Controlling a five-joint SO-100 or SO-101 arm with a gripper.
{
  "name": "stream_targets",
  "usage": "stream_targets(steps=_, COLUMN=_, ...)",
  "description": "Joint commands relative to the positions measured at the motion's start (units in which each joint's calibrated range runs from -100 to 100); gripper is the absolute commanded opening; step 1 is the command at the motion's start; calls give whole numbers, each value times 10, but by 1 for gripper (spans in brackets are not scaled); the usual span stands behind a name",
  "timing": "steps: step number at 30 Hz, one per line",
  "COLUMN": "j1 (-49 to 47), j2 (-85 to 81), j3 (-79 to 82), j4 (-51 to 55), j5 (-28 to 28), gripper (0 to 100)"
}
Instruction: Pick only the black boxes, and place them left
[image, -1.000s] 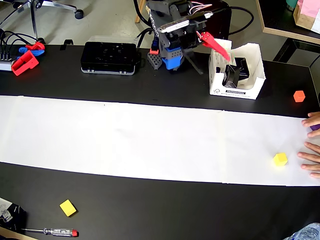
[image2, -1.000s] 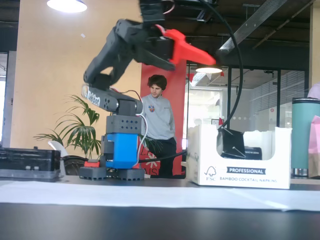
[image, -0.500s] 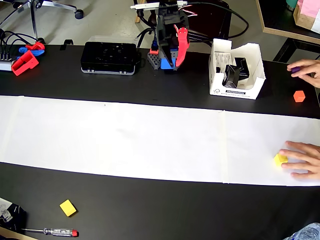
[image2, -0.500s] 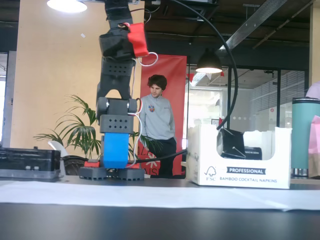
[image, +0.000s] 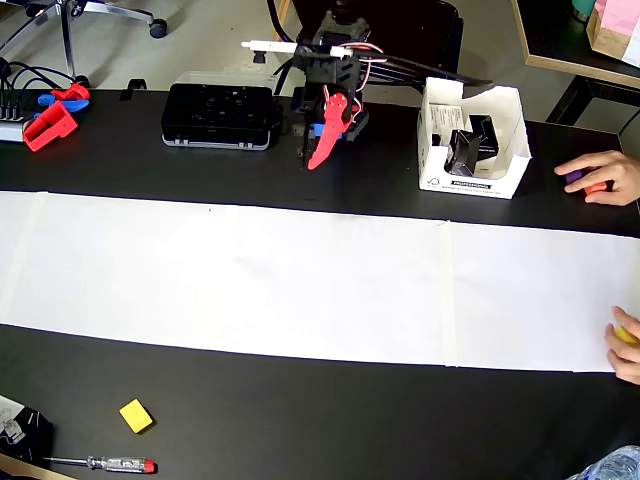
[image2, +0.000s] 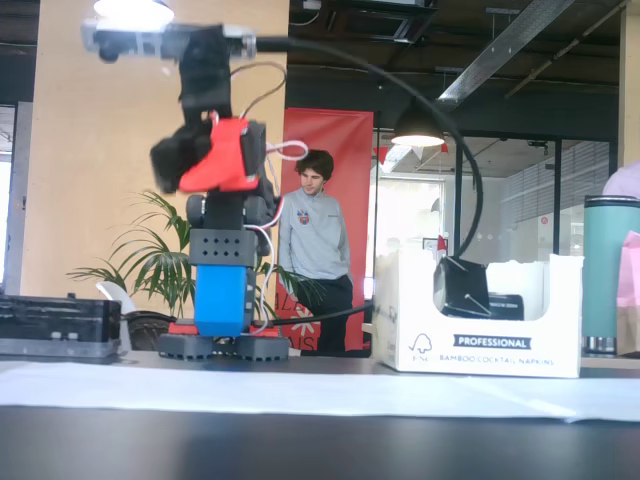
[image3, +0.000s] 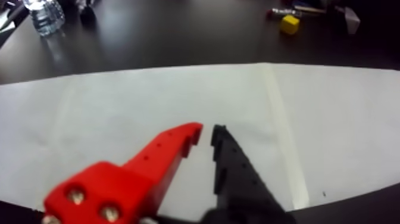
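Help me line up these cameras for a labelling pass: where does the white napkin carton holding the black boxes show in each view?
Overhead view: the white napkin carton sits upper right, on the black table just above the white paper strip.
Fixed view: the carton stands right of centre, beside the arm's base.
Wrist view: not in it.
Shared landmark: the white paper strip, seen in all three.

In the overhead view, the pincer (image: 318, 160) is swung away from the white carton (image: 505, 135) toward the left, and its red finger (image: 325, 140) is now pointed down at the paper strip (image: 250, 280). The upper hand (image: 598, 176) is moved down over the orange cube; the lower hand (image: 626, 345) is drawn back to the edge, the yellow cube (image: 626, 335) under it.
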Motion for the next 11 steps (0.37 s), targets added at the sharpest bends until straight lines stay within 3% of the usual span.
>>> stream_targets(steps=1, j1=6, j2=-8, j3=59, j4=-99, j5=8, gripper=0)
stream_targets(steps=5, j1=5, j2=-6, j3=146, j4=-199, j5=7, gripper=0)
stream_targets(steps=11, j1=-33, j2=-5, j3=146, j4=-150, j5=3, gripper=0)
